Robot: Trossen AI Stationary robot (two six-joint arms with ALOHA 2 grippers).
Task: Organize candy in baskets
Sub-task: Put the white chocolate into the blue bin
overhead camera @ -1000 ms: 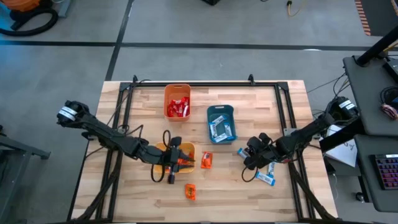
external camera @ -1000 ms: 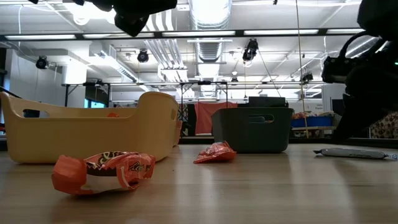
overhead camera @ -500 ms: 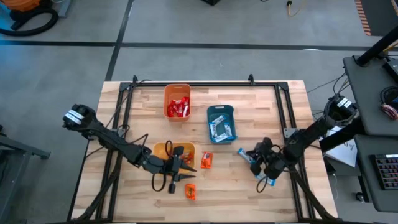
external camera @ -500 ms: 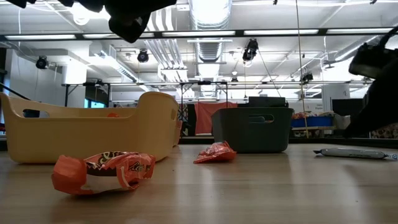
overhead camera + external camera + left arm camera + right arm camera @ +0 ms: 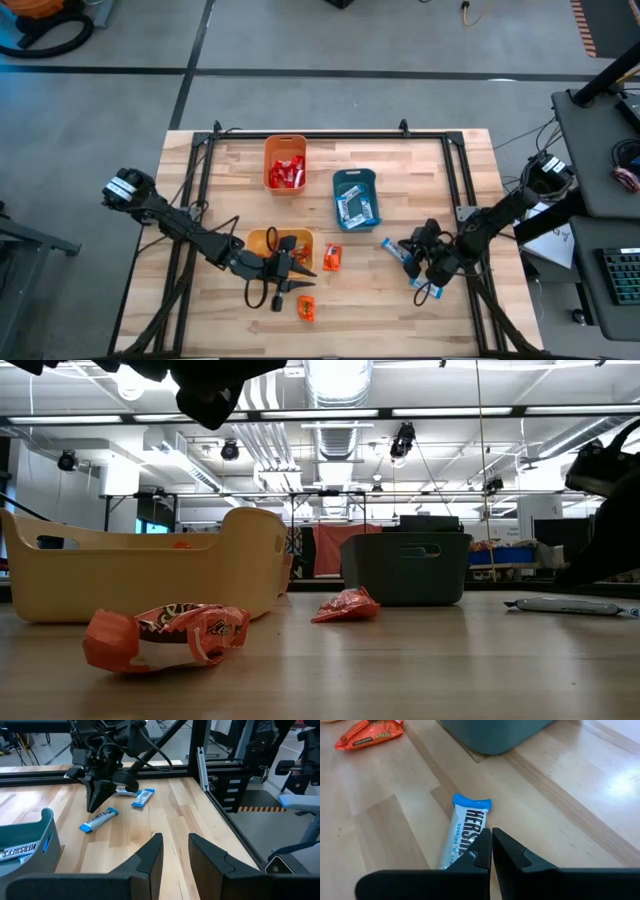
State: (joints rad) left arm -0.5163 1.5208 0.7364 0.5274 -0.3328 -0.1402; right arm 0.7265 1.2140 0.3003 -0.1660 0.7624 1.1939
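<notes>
My right fingers (image 5: 491, 851) are pressed together with nothing between them, poised just above a blue-and-white candy bar (image 5: 464, 830) lying on the wooden worktop (image 5: 570, 810). In the overhead view that right gripper (image 5: 418, 250) sits at about four o'clock on the worktop (image 5: 400, 165), with one blue bar (image 5: 394, 247) at its nine o'clock and another (image 5: 428, 290) at its five o'clock.

My left fingers (image 5: 151, 851) stand a narrow gap apart, holding nothing. From above, the left gripper (image 5: 296, 268) is raised at about seven o'clock, over the near edge of the yellow basket (image 5: 262, 238). One orange-wrapped candy (image 5: 306, 308) lies loose at the gripper's five o'clock, near the front edge; a second orange candy (image 5: 331, 258) rests just beside the yellow basket, at its three o'clock.

Farther back, the dark teal basket (image 5: 355, 198) holds several blue-and-white bars (image 5: 351, 207), and at its ten o'clock the orange basket (image 5: 285, 163) holds red-wrapped candy (image 5: 285, 173).

From worktop height, the nearest orange candy (image 5: 165, 636) lies crumpled in front, the yellow basket (image 5: 140, 575) behind it, the second orange candy (image 5: 345, 605) ahead of the teal basket (image 5: 405, 568), and a flat blue bar (image 5: 565, 605) off at three o'clock.
</notes>
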